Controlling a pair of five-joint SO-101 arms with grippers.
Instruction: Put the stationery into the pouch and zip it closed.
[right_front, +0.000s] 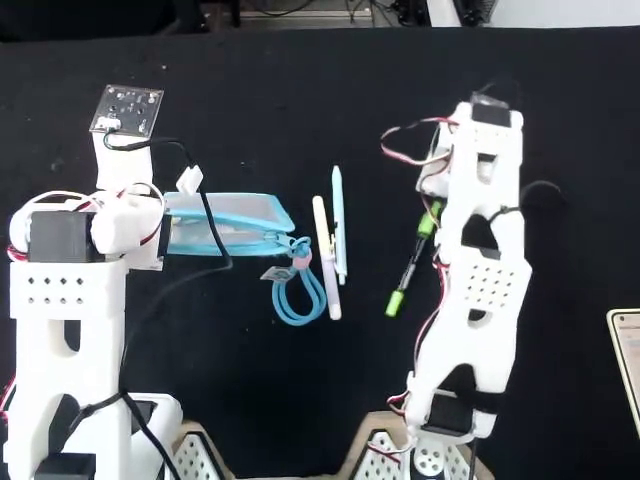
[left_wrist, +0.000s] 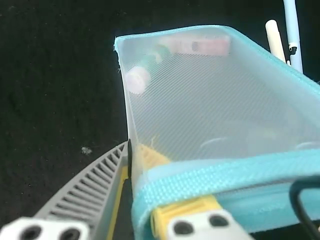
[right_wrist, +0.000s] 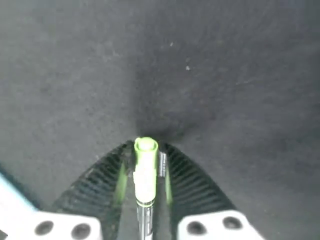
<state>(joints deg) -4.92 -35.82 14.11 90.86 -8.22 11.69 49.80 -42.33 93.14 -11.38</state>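
Within right gripper's clenched grasp sits the green marker (left gripper clamps pouch).

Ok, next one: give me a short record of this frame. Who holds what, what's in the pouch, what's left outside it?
left fingers: shut on an edge of the pouch
right fingers: shut on the green marker
inside pouch: at least two items, seen through the mesh
outside pouch: pale yellow pen and light blue pen, side by side between the pouch and the right arm
strap loop: lies at the pouch end nearest the pens
zip: cannot tell
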